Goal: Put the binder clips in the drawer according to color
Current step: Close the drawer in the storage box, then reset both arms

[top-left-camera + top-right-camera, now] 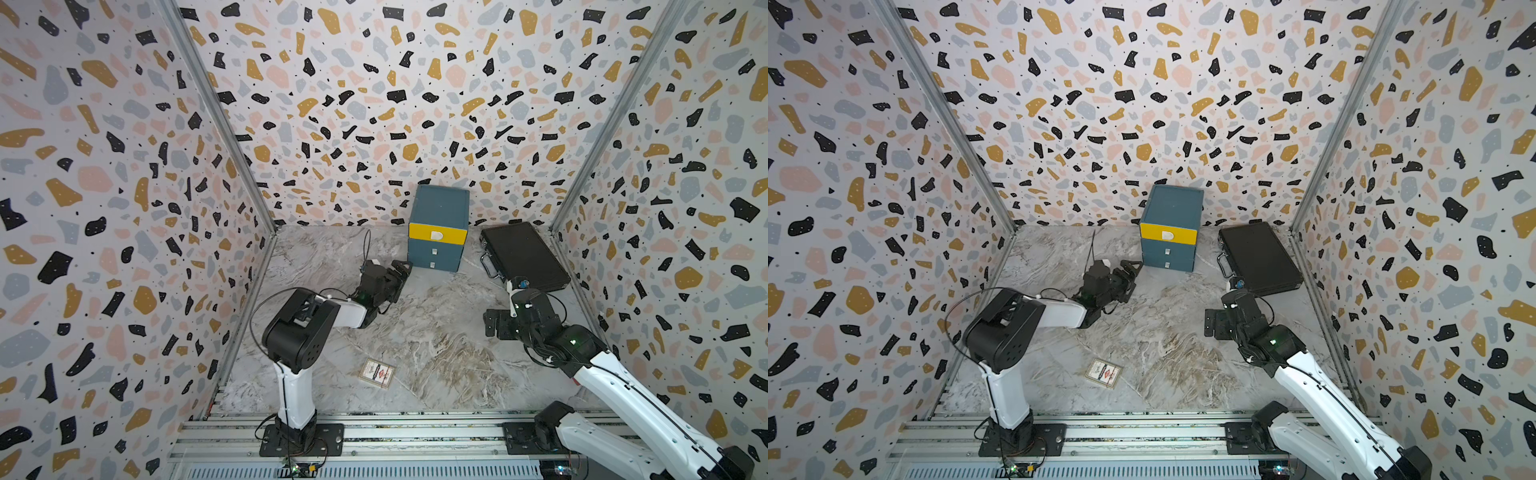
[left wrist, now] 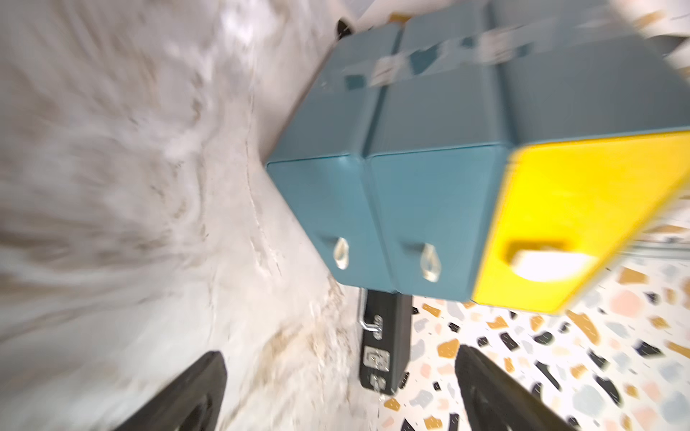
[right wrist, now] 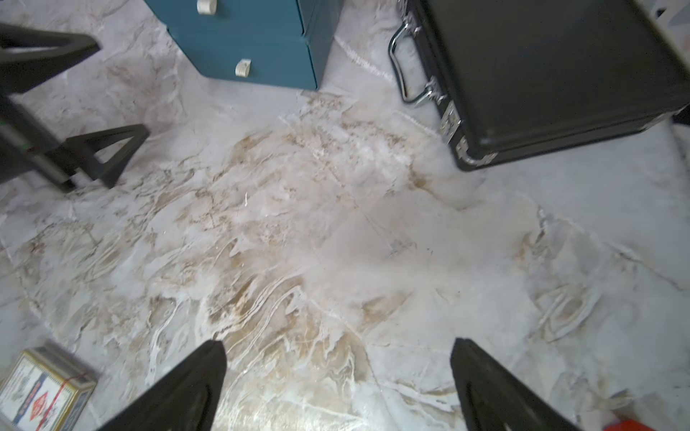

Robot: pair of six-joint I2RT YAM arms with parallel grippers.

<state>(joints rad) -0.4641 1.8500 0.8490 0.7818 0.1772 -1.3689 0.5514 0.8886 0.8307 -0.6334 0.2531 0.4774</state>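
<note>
Left wrist view had the drawer (image 2: 429, 209) straight ahead of the left tool (image 2: 339, 362), whose fingers stood spread with nothing between them. All three fronts looked shut, so nothing of the contents showed. In both top views the drawer stood at the back of the worktop (image 1: 436, 332), with the left tool near its lower fronts. The right tool (image 1: 492, 322), released and empty, was farther off, beside the black briefcase (image 1: 523, 257). No binder clips showed in any view; probably they lay inside.

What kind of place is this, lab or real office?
Probably a staged robot test cell: left arm and right arm bolted to a rail, printed walls boxing in a marble-look table.
</note>
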